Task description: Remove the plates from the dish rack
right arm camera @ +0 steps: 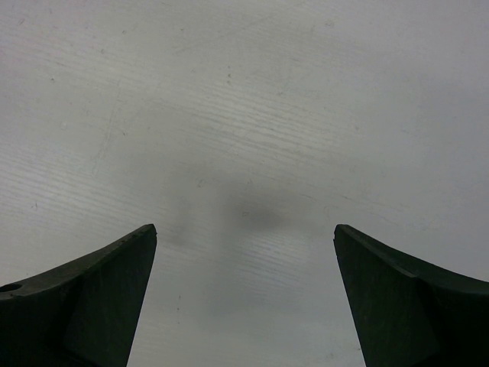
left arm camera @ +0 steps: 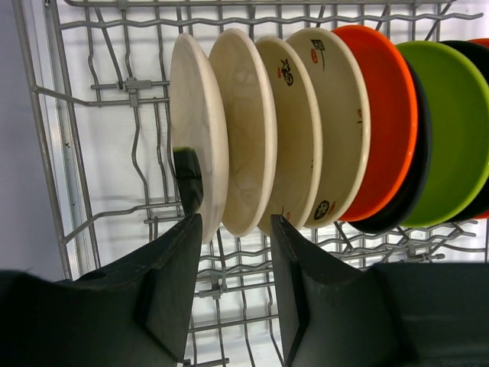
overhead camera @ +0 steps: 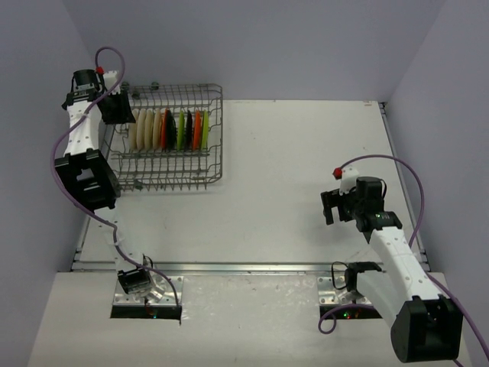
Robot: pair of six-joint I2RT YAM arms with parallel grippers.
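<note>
Plates (overhead camera: 168, 130) stand on edge in a row inside the dish rack (overhead camera: 164, 174), which sits at the far left of the table (overhead camera: 306, 153). In the overhead view the row runs left to right, with cream at the left end, then orange, black and lime green. The left fingers (left arm camera: 172, 287) are at that cream end, close against the row. The right fingers (right arm camera: 99, 306) hang spread wide over the table, well apart from the rack, so the left arm looks placed for the lift. In the left wrist view, the near rims of the end cream plate (left arm camera: 195, 130) and the second cream plate (left arm camera: 244, 130) both show in the gap between the partly parted left fingers. I cannot tell whether a finger touches either rim, or whether one plate or two lies between them. A small dark tip (left arm camera: 188, 180) beside the end plate may be a rack tine. The farthest plates are cut off at the frame edge.
</note>
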